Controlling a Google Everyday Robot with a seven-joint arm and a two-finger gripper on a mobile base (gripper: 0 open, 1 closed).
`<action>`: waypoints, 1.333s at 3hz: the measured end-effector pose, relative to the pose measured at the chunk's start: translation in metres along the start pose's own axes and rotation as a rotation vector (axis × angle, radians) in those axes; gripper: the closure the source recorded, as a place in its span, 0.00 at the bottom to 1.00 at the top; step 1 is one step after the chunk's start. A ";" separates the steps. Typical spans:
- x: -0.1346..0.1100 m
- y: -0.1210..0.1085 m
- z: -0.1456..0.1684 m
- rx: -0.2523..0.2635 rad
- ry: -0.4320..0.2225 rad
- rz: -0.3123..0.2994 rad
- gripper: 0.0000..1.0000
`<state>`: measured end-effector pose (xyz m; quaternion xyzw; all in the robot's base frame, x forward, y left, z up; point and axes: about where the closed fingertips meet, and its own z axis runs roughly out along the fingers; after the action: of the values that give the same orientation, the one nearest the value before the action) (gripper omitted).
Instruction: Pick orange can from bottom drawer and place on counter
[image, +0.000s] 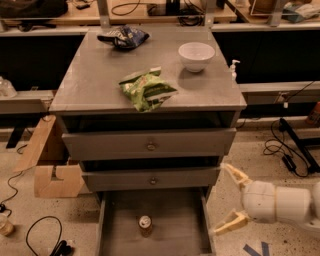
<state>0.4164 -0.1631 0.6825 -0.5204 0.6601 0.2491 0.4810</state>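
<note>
The orange can (145, 225) stands upright on the floor of the open bottom drawer (175, 220), near its middle front. The counter (105, 75) is the grey top of the cabinet above. My gripper (223, 199) is at the lower right, just outside the drawer's right wall, its two pale fingers spread wide open and empty, pointing left. It is well to the right of the can and not touching it.
On the counter lie a green chip bag (146, 89), a white bowl (196, 55) and a dark blue bag (123, 37). Two closed drawer fronts (150, 145) sit above the open drawer. A cardboard box (50, 165) and cables lie on the floor at left.
</note>
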 end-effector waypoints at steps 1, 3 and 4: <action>0.055 0.035 0.071 -0.048 -0.018 0.004 0.00; 0.149 0.063 0.204 -0.147 -0.001 0.026 0.00; 0.149 0.063 0.204 -0.147 -0.001 0.026 0.00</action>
<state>0.4355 -0.0390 0.4543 -0.5457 0.6464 0.3033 0.4386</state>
